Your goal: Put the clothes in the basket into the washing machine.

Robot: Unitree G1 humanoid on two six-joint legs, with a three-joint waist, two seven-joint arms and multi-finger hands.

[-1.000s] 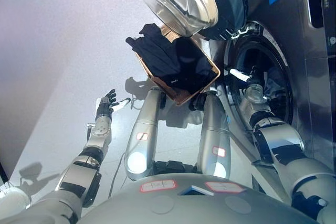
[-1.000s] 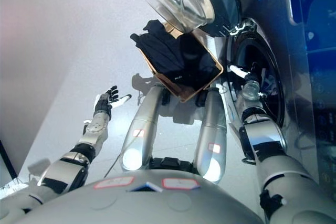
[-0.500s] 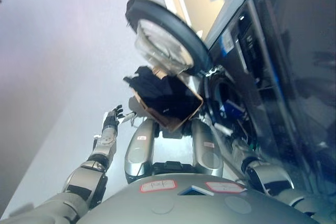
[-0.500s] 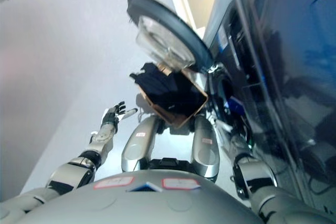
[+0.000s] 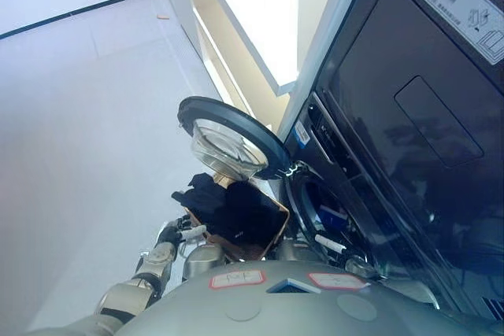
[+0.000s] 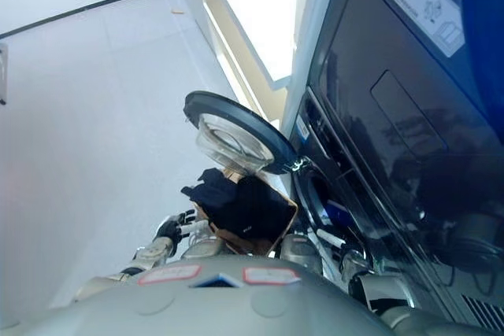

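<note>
- the right hand [image 5: 335, 245] reaches into the washing machine [image 5: 378, 155] drum; i cannot tell how its fingers stand.
- the left hand [image 5: 168, 235] hangs idle beside the basket [image 5: 272, 234], fingers loosely spread, holding nothing.
- dark clothes [image 5: 228, 210] sit heaped in the basket under the open door [image 5: 228, 138].
- likely mid-loading; next, grab another garment.
- pale floor [image 5: 87, 155], bright doorway beyond.
</note>
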